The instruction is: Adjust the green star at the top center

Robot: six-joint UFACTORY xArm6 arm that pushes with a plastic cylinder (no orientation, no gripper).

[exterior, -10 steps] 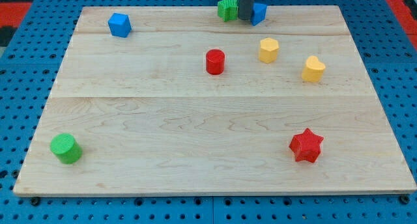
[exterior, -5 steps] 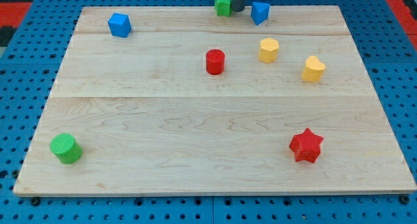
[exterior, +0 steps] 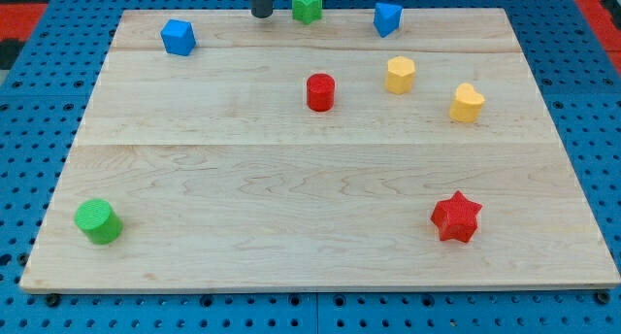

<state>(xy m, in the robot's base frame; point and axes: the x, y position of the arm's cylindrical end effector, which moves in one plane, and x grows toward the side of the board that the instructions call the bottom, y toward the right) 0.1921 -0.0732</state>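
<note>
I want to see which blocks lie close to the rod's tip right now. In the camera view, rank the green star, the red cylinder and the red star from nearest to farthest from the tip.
From my tip, at the view's top:
1. Green star, just to its right at the top edge.
2. Red cylinder, lower, near the board's middle.
3. Red star, far off at the bottom right.

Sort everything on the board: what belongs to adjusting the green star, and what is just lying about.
Belongs to the job:
green star, at the view's top centre
my tip, just to the star's left, apart from it

Lying about:
blue block
second blue block
red cylinder
yellow block
second yellow block
red star
green cylinder
</note>
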